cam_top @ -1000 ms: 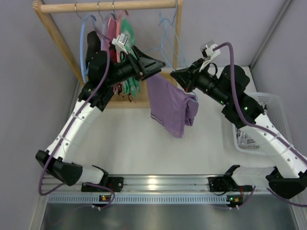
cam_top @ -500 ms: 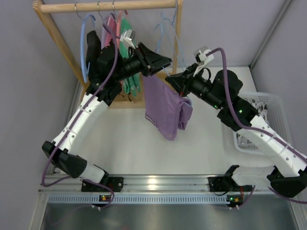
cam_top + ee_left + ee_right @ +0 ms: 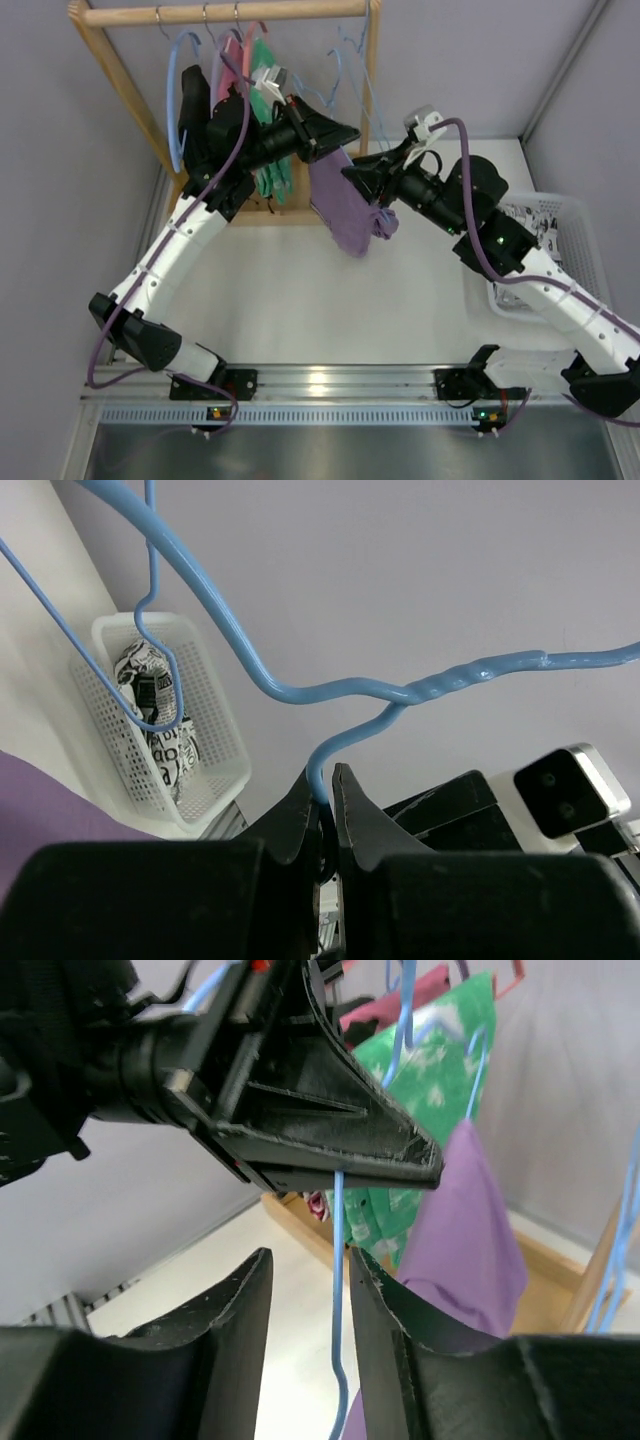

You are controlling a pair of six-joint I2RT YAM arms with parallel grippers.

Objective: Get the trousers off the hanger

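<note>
Both arms [image 3: 175,245] [image 3: 530,265] raised, left jaws clamping hanger [image 3: 480,667], trousers [image 3: 345,210] dangling

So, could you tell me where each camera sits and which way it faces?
Top external: above and behind the bases, looking down on the table and wooden rack; left arm and right arm show.
Left wrist: on the left gripper, looking past the hanger to the wall and basket; its fingers show, shut on the wire.
Right wrist: on the right gripper, facing the trousers and the left gripper; its parted fingers show.
Shared: both wrist views show the hanger.
</note>
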